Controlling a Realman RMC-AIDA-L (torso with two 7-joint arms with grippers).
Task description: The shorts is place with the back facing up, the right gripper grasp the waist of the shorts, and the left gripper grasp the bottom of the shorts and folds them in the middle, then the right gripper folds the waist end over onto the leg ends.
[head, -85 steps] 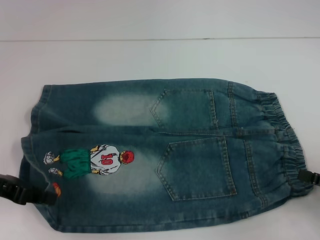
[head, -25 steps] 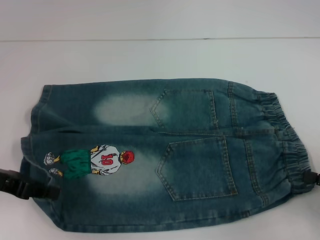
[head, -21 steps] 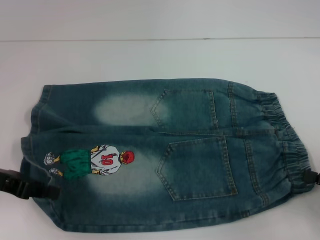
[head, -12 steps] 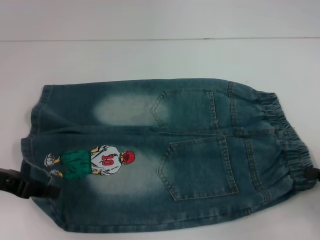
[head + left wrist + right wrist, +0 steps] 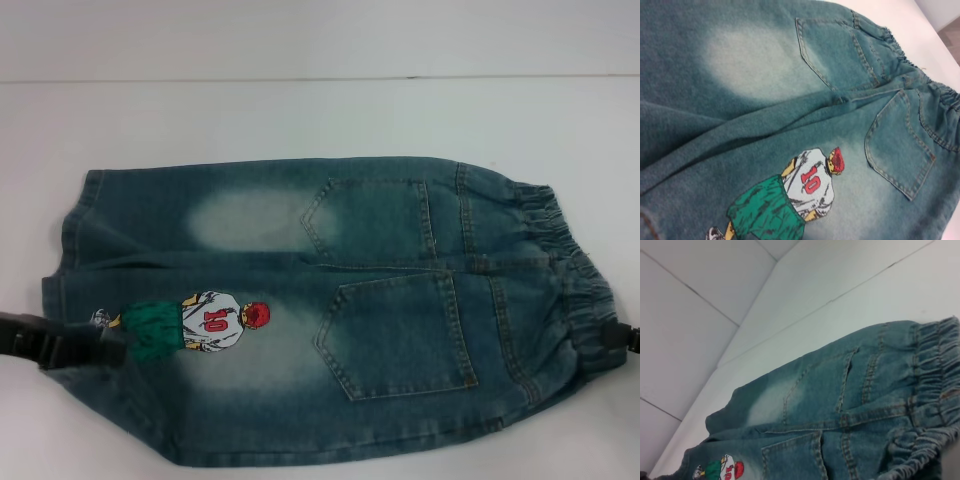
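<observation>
Two grippers [image 5: 100,345] [image 5: 622,338] at shorts' [image 5: 330,300] ends

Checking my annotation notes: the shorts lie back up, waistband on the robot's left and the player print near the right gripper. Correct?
Sides are swapped. In the head view the shorts lie back up, waistband on the robot's right, player print by the left gripper.
</observation>
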